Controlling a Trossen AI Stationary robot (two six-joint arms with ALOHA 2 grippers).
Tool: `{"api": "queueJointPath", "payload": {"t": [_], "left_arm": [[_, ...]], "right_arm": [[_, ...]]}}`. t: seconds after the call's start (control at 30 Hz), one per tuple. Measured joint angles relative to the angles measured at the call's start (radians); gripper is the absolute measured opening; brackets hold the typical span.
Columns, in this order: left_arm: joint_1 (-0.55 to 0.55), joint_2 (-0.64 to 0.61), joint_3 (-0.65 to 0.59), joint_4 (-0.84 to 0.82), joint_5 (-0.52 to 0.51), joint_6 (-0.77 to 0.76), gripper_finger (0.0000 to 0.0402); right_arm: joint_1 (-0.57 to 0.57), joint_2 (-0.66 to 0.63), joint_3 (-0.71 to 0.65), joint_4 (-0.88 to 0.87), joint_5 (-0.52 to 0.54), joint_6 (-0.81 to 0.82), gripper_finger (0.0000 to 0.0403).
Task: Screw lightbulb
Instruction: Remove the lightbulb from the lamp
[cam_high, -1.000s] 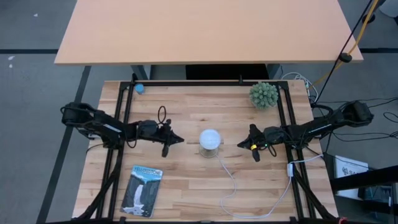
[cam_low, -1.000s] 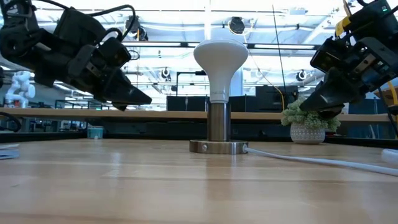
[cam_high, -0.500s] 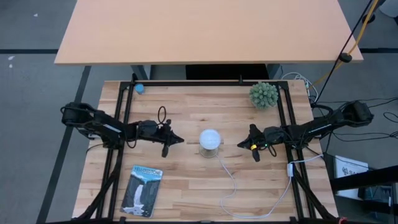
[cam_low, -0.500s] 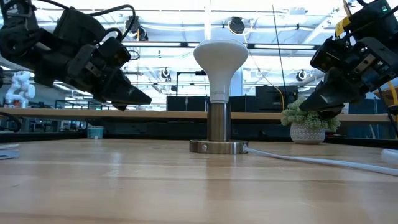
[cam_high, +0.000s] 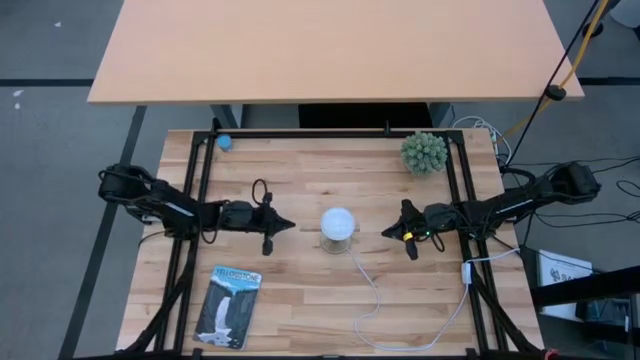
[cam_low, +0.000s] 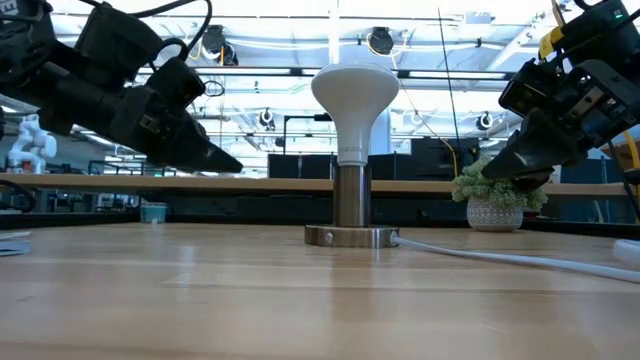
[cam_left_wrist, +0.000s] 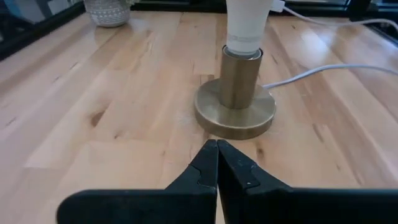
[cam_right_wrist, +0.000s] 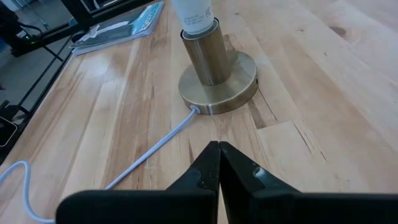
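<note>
Since the earlier frame, only the left arm is seen to have shifted: its gripper has been turned slightly in place, while everything else is unchanged.

Left to right across the table:

- Blue book: laid flat near the front left corner, well apart from both arms.
- Small blue object: set at the far left edge of the table; what it is cannot be told.
- Left gripper: held above the wood just left of the lamp base, fingers pressed fully together, nothing gripped. It is aimed at the base but kept apart from it.
- Lightbulb: seated upright in the brass socket at the table's centre, globe uppermost, neck inside the socket collar. It is touched by neither gripper.
- Round brass base: placed flat on the wood beneath the socket, with a white cord led from it toward the front right.
- Right gripper: held just right of the base, clear of the wood, fingers closed tip to tip and empty.
- Potted green plant: stood at the far right corner, behind the right arm.
</note>
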Motion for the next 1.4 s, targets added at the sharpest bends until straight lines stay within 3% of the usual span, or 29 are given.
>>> {"api": "queueJointPath", "payload": {"t": [0.2,0.5,0.93,1.27,1.4], "left_arm": [[-0.033,0.0,0.005,0.0,-0.043,0.064,0.0],[-0.052,0.0,0.005,0.014,-0.049,0.009,0.0],[-0.051,0.0,0.005,0.222,-0.07,0.023,0.0],[-0.051,0.0,0.005,0.222,-0.147,0.078,0.0],[-0.051,0.0,0.013,0.216,-0.148,0.025,0.0]], "right_arm": [[0.0,0.0,0.0,0.0,0.0,0.0,0.0],[0.0,0.0,0.0,0.0,0.0,0.0,0.0],[0.0,0.0,0.0,0.0,0.0,0.0,0.0],[0.0,0.0,0.0,0.0,0.0,0.0,0.0],[-0.006,0.0,0.0,0.001,0.007,-0.004,0.0]]}}
